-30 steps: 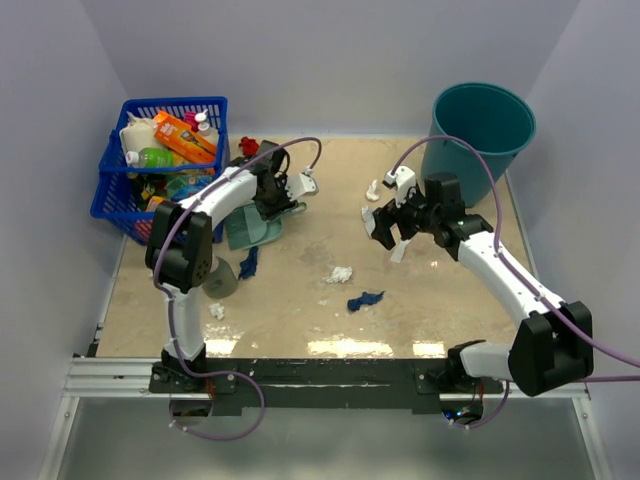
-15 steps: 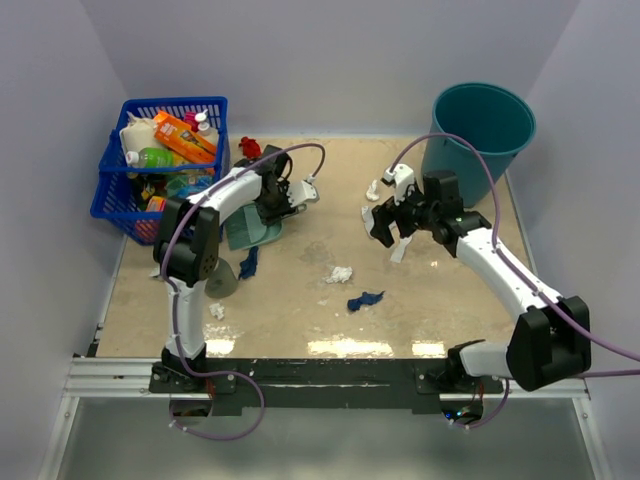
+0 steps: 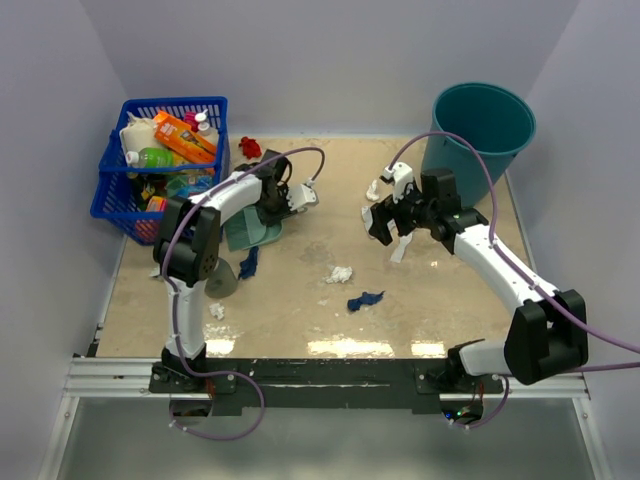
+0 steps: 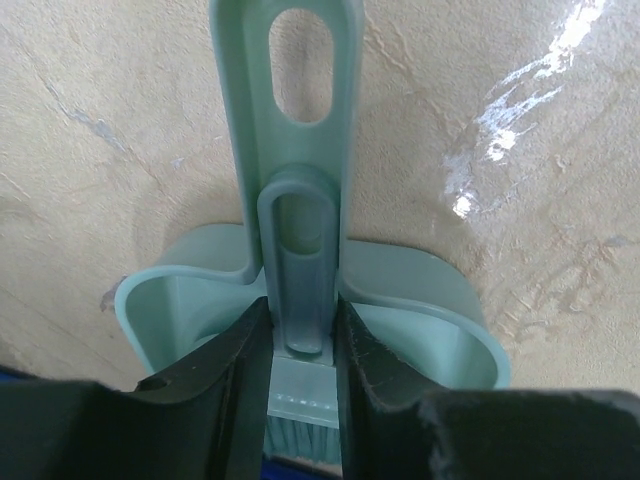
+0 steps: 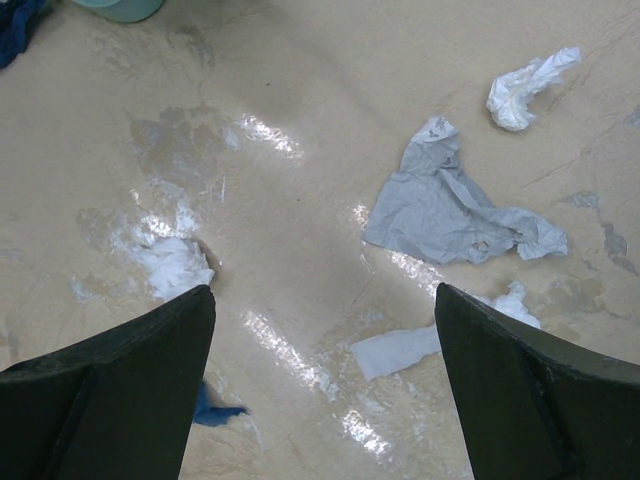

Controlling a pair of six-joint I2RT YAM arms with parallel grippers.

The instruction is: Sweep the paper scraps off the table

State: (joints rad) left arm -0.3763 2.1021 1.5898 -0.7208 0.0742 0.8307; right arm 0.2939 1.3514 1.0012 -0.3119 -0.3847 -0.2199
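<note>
Currently, top view: scraps (image 3: pixel 340 273) lie scattered over the table (image 3: pixel 290 320). White and navy ones sit just off centre toward 6 o'clock, more white at 1 o'clock by the right claw (image 3: pixel 388 222), and navy and white bits at 8 o'clock. Left claw (image 3: pixel 285 198) is at 10 o'clock over the dustpan (image 3: pixel 250 232). Basket (image 3: pixel 175 102) is off the 10 o'clock corner, bucket (image 3: pixel 500 140) at 2 o'clock. Packs in the basket carry print, too small to read.

Left wrist: jaws are pinched in on the brush (image 4: pixel 300 290) handle, which nests in the dustpan handle. Both fingers look to touch its sides. Hard plastic: stiff, light, probably a bit slick. The narrow neck just above the bristle block looks like the best grab spot, and that's where the claw sits. No moulded marking visible.

Right wrist: jaws are wide apart with nothing between them, hovering above the table. Grey-blue scrap (image 5: pixel 450 215) is at 2 o'clock in frame, white ones at 1, 4 and 9, a navy bit at 7. All look crumpled, featherweight and soft. They will likely skid or flip under bristles, so use short, low strokes. If pinching, go for a raised fold. No print on any.
</note>
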